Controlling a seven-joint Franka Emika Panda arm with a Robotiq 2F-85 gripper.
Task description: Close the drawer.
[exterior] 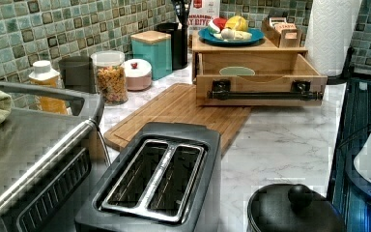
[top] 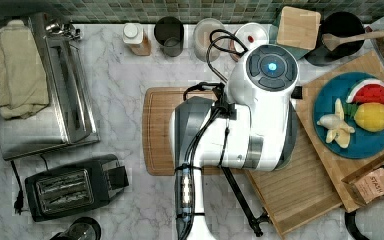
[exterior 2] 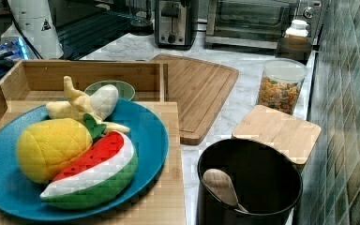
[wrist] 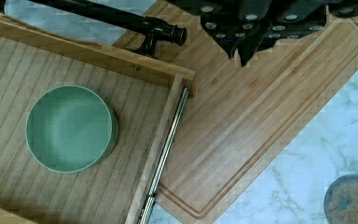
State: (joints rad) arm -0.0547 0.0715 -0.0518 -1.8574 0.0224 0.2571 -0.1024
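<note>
The bamboo drawer point(wrist: 9, 70) stands pulled out of its wooden box, and its ribbed floor point(top: 300, 185) shows in the top view. A green bowl point(wrist: 70, 128) sits inside it. A black bar handle point(exterior: 263, 95) runs across the drawer front point(exterior: 261, 82). In the right view the drawer rim point(exterior 2: 89, 70) lies beyond the plate. My gripper point(wrist: 240, 55) hangs shut and holds nothing. It is above the chopping board point(wrist: 242, 130), just off the drawer's front corner and clear of the handle point(wrist: 121, 18). My arm point(top: 260, 110) covers the gripper in the top view.
The box top carries a blue plate of toy fruit point(top: 355, 115) and a tea box point(top: 375, 182). The chopping board point(top: 157, 130) lies against the drawer front. A toaster point(top: 75, 185), toaster oven point(top: 45, 90), jars point(exterior: 111, 77) and a black pot point(exterior 2: 248, 183) ring the marble counter.
</note>
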